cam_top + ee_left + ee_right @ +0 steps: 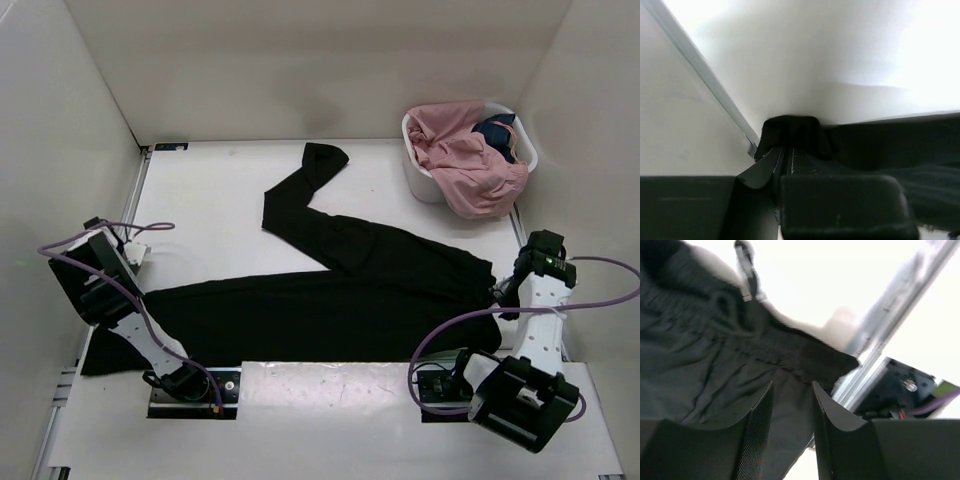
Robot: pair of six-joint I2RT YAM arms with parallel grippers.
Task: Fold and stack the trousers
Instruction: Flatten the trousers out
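Note:
The black trousers (340, 290) lie spread across the table, one leg running left along the near edge and the other bent up toward the back (320, 165). My left gripper (108, 322) sits at the left leg's end by the table's left rail. In the left wrist view it (782, 148) is shut on the cuff (790, 131), which bunches up past the tips. My right gripper (498, 292) is at the waistband on the right. In the right wrist view it (792, 390) stands open over the fabric (700, 355), its fingers (760, 415) apart and pinching nothing.
A white basket (415, 150) at the back right holds a pink garment (470, 165) and a small dark blue cloth (497, 132). White walls close in the table at the left, back and right. A metal rail (715, 90) runs along the left edge.

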